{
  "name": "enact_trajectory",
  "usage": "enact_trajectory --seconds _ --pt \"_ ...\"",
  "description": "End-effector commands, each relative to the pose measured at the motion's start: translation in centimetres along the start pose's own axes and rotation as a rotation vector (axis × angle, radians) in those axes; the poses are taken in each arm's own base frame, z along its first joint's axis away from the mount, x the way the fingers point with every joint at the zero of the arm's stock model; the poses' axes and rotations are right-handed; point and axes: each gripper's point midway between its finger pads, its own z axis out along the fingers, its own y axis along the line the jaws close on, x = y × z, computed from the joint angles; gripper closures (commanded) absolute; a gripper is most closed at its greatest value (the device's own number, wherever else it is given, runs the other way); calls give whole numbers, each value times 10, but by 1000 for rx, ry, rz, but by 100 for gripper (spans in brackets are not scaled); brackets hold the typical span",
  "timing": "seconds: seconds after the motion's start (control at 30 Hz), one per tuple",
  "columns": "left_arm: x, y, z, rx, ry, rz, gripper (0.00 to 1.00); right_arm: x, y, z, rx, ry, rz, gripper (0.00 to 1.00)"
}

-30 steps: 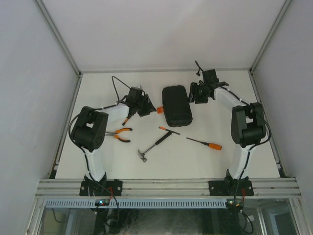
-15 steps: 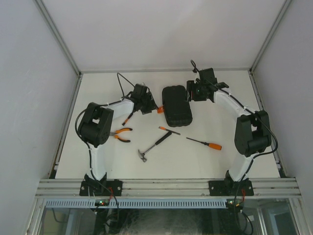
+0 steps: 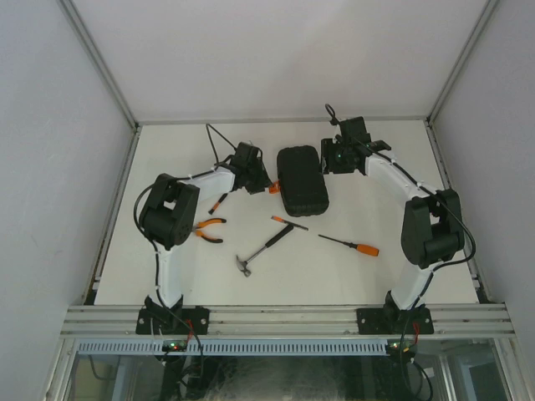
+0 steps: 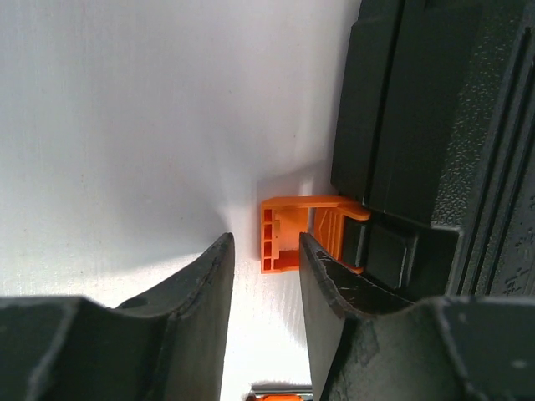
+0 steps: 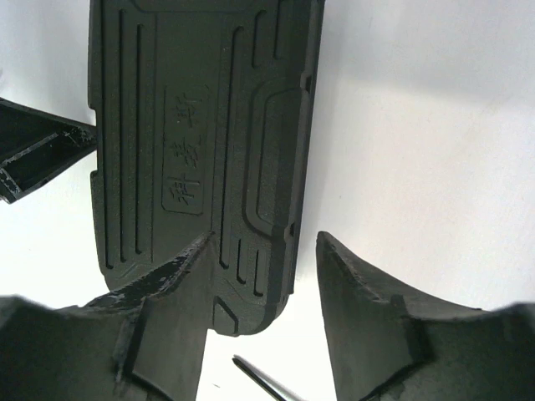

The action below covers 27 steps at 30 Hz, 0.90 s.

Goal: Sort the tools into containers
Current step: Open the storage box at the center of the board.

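The closed black case (image 3: 301,180) lies at the back middle of the table. Its orange latch (image 4: 280,238) sticks out of the case's (image 4: 435,125) side. My left gripper (image 4: 266,251) is open, with the latch just beyond its fingertips and in line with the gap. My right gripper (image 5: 263,242) is open and straddles the case's (image 5: 201,142) right edge, one finger (image 5: 171,288) over the lid, the other (image 5: 355,280) clear of it. Orange-handled pliers (image 3: 207,228), a hammer (image 3: 263,248), a long screwdriver (image 3: 351,244) and two small screwdrivers (image 3: 217,203) (image 3: 288,223) lie loose on the table.
Both arms reach to the back, the left gripper (image 3: 257,178) on the case's left and the right gripper (image 3: 336,159) at its right. White walls with metal rails (image 3: 276,121) close the table on three sides. A screwdriver tip (image 5: 259,380) shows below the right fingers.
The left gripper has moved slightly lower beside the latch and its jaws have narrowed a little. The right gripper has risen a little at the case's edge.
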Motion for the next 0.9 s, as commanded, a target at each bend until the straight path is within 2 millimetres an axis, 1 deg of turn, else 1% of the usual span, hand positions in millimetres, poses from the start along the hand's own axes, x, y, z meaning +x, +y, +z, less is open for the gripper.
enact_trajectory --seconds 0.0,0.1,0.2,0.3,0.4,0.5,0.73,0.87 --pt "19 4 8 -62 33 5 61 -20 4 -26 17 -80 -21 52" --pt "18 4 7 -81 28 6 63 -22 5 -30 16 -92 -20 56" --pt "17 6 6 -93 24 4 66 -25 9 -34 11 -106 -29 57" --pt "17 7 6 -109 23 6 69 -27 11 -37 28 -121 -56 54" --pt "17 7 5 -120 19 9 75 -27 13 -40 40 -131 -72 51" --pt "17 7 4 -132 16 10 79 -26 16 -41 38 -139 -79 50" --pt "15 17 1 -191 1 4 85 -25 15 -46 41 -143 -88 50" --pt "22 22 -4 -218 21 20 88 -25 14 -48 43 -152 -86 50"
